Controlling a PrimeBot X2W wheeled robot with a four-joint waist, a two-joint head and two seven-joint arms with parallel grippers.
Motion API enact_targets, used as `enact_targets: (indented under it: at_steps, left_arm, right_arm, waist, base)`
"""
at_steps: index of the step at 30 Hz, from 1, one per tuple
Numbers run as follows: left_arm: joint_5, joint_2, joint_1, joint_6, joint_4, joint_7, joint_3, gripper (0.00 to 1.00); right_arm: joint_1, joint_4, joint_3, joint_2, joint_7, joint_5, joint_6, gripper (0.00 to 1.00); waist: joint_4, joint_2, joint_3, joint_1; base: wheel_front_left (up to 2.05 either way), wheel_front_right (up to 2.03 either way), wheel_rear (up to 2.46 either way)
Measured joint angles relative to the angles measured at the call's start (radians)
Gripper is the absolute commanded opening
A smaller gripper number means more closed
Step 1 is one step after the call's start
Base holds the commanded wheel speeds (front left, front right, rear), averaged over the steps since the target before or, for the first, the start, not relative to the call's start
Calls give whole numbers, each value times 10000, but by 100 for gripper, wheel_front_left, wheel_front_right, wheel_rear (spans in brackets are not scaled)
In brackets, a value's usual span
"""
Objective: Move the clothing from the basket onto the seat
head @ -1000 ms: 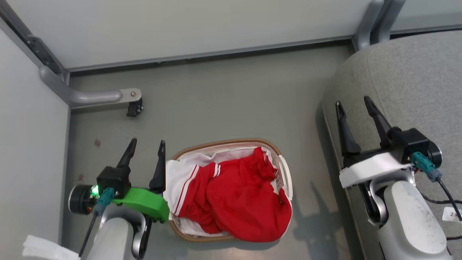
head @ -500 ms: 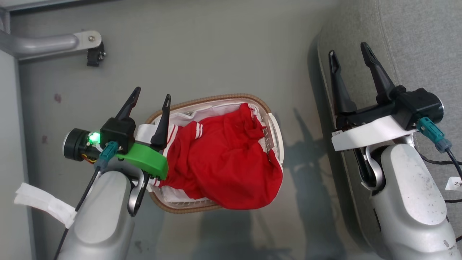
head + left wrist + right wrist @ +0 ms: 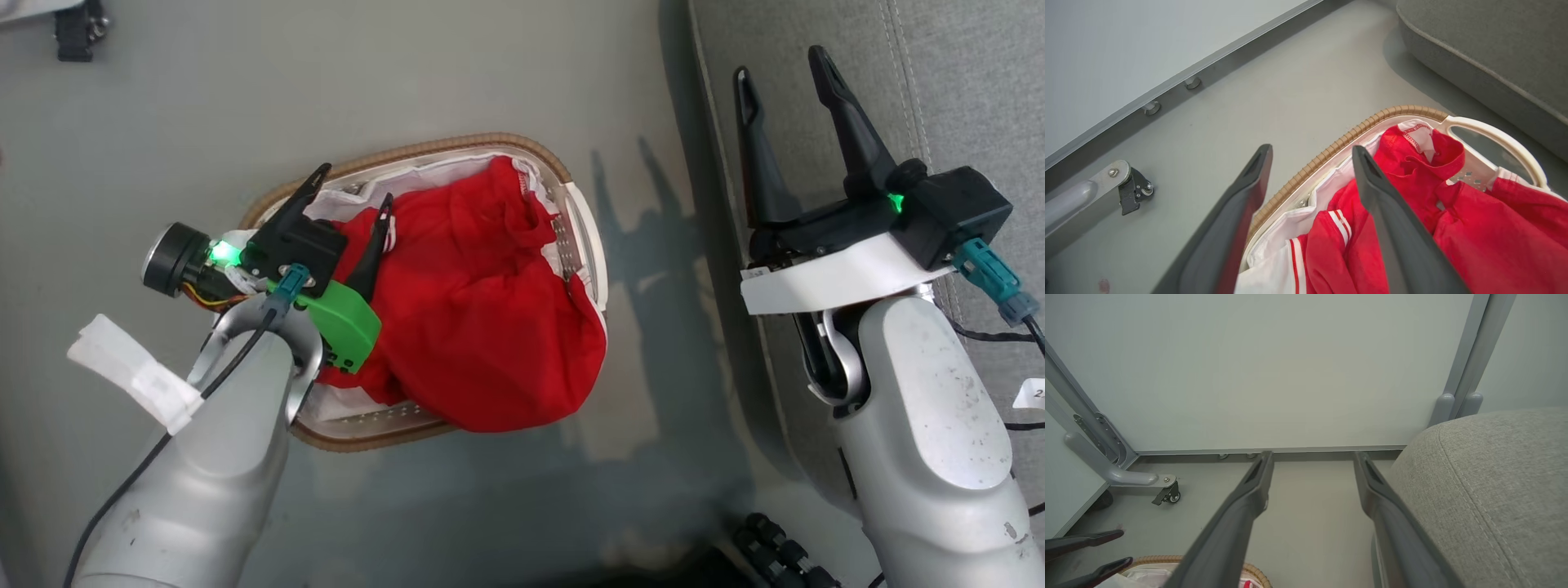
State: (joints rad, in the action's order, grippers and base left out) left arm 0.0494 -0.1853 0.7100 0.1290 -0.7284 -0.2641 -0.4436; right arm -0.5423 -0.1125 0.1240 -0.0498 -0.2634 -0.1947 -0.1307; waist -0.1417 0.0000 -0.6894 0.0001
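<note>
The basket (image 3: 424,147), oval and white with a brown woven rim, stands on the grey floor. Red clothing (image 3: 473,302) is heaped in it and spills over its near right edge; a white panel with red stripes (image 3: 1290,253) lies at the left end. My left gripper (image 3: 354,185) hovers open over the basket's left end, one finger above the rim (image 3: 1331,151) and one above the red clothing (image 3: 1474,228), holding nothing. My right gripper (image 3: 779,65) is open and empty over the left edge of the grey seat (image 3: 963,82), which also appears in the right wrist view (image 3: 1494,490).
A grey metal frame leg with a black caster (image 3: 1131,190) stands on the floor to the left, below a pale wall panel (image 3: 1269,375). A dark ribbed object (image 3: 775,547) lies at the bottom edge. Bare floor (image 3: 653,327) separates basket and seat.
The head camera has tipped downward, shifting the whole picture. My left gripper has moved right, from beside the basket to over its left end. The right gripper stays open by the seat edge.
</note>
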Motion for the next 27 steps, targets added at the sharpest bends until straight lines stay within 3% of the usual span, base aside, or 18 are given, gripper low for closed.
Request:
enact_targets:
  at_steps: [13, 27]
  left_arm:
    - [-1122, 92, 2085, -341, -4119, 537, -1012, 100]
    - [-1593, 84, 2669, -479, -5480, 2573, -1770, 100]
  right_arm:
    - [1, 230, 121, -4, 0, -303, 0, 100]
    - [14, 255, 311, 0, 0, -558, 0, 100]
  waist:
    - [-744, 0, -1110, -1]
    - [-1019, 1, -1507, -1]
  base:
    - [0, 0, 0]
    - [0, 0, 0]
